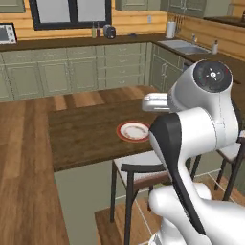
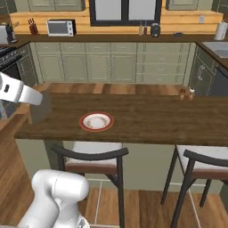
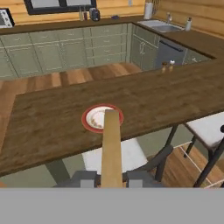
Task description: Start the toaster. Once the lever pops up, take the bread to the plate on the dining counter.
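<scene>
Tool (image 3: pixel 112 180): we log it pinching the bread (image 3: pixel 111 148) edge-on; plate (image 3: pixel 101 118) ahead on the surface (image 3: pixel 52 118).

Base views flank the arm facing the dining counter (image 1: pixel 81 139), hand view nearer, all sharing the plate (image 2: pixel 96 121)

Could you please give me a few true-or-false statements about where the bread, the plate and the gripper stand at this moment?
1. The gripper is shut on the bread. True.
2. The bread already lies flat on the plate. False: it is held edge-on in the gripper, out over the dining counter.
3. The plate carries a red rim and a white centre. True.
4. The plate sits on the floor beside a stool. False: it rests on the dining counter's dark wooden top.
5. Two small shakers stand on the dining counter, apart from the plate. True.
</scene>
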